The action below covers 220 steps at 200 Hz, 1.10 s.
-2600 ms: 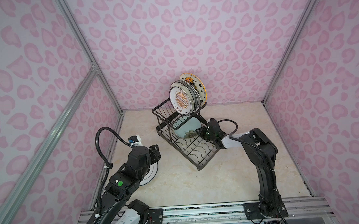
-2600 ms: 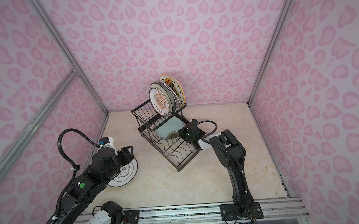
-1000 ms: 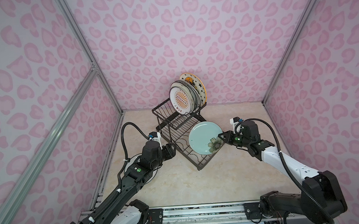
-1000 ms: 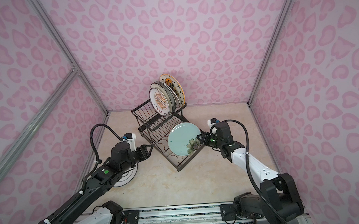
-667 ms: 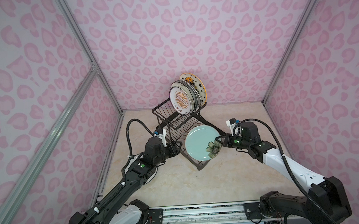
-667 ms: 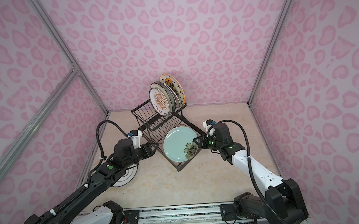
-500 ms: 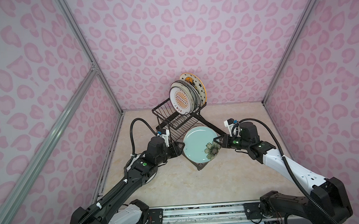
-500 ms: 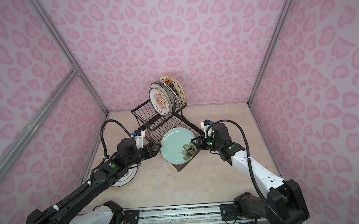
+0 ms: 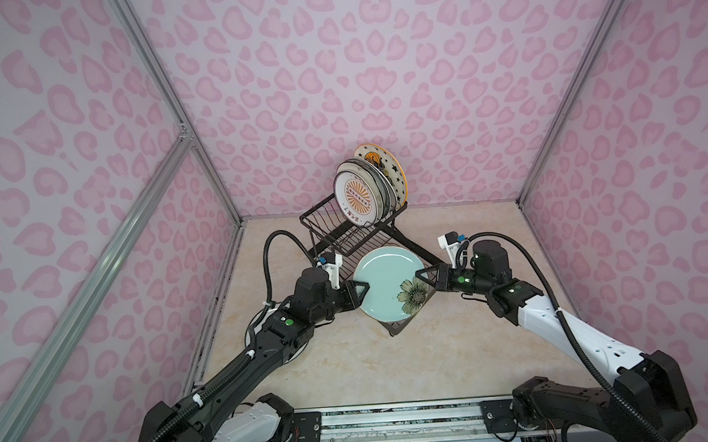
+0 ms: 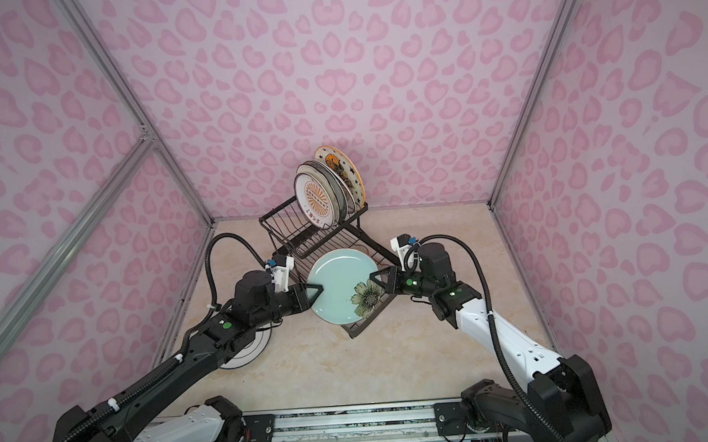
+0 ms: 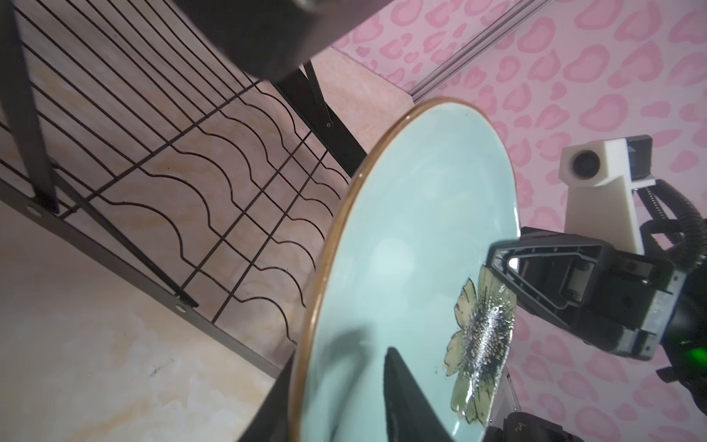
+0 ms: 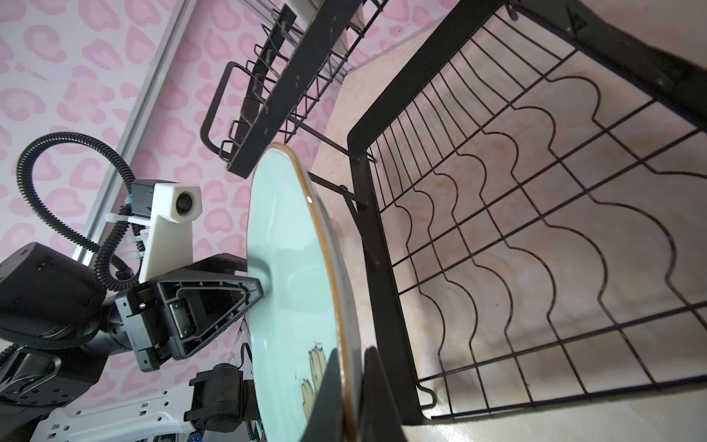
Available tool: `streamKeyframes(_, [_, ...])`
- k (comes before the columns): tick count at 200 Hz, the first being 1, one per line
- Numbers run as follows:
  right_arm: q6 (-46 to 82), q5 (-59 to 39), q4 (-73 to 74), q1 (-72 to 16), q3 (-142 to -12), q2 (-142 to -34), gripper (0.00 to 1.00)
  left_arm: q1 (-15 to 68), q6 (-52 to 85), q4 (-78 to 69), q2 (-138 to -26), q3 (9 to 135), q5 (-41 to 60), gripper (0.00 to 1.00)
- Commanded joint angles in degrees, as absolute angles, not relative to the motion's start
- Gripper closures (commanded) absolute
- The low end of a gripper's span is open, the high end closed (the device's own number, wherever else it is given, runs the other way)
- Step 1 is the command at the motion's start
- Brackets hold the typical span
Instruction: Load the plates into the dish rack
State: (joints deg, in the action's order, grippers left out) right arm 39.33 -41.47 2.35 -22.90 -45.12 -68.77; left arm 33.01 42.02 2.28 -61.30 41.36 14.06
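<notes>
Blue-green plate (image 9: 382,281) is tilted, face up toward the top cameras, over the near end of the rack's (image 9: 396,327) lower tray. Right gripper (image 9: 422,277) is clamped on its rim beside the flower. Left gripper (image 9: 362,290) straddles the opposite rim, one finger on each face; cannot tell if it grips. Stacked plates (image 9: 359,197) stand in the upper basket. White plate (image 10: 247,352) lies on the table beneath the left arm.
</notes>
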Motion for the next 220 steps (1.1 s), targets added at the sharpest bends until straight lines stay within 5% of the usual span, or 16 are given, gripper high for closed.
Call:
streamKeyframes(1, [41.0, -44.3, 8.9, -23.1, -44.9, -68.6, 1.00, 33.0, 42.2, 0.0, -60.2, 41.9, 14.3, 0.76])
streamKeyframes(40, [42.9, -45.0, 12.4, -24.4, -44.7, -68.9, 1.00, 33.0, 42.8, 0.0, -59.3, 42.2, 14.2, 0.96])
streamKeyframes(67, [44.6, -44.9, 14.9, -25.4, -44.3, -68.8, 0.76, 33.0, 43.7, 0.2, -59.0, 43.1, 14.2, 0.96])
streamKeyframes(95, [46.0, -45.2, 17.2, -26.8, -43.9, -69.3, 0.70, 33.0, 44.4, -0.3, -58.7, 43.5, 14.1, 0.96])
streamKeyframes(142, [47.9, -47.2, 20.1, -27.6, -44.2, -70.7, 0.78, 33.0, 44.7, -1.4, -57.5, 43.3, 14.1, 0.96])
streamKeyframes(167, [48.0, -47.5, 20.0, -27.7, -44.8, -70.7, 1.00, 32.9, 44.4, -0.9, -57.0, 43.1, 13.8, 0.96])
streamKeyframes(191, [47.4, -47.6, 18.8, -27.5, -45.9, -70.3, 1.00, 32.9, 44.4, 0.2, -56.6, 43.4, 13.0, 0.96])
streamKeyframes(199, [46.8, -47.4, 17.7, -27.3, -46.6, -70.0, 1.00, 32.7, 44.4, 1.2, -56.4, 43.8, 12.5, 0.91])
streamKeyframes(220, [43.8, -45.1, 12.2, -26.4, -49.2, -68.1, 1.00, 31.3, 43.4, 6.3, -54.7, 45.5, 12.5, 0.57])
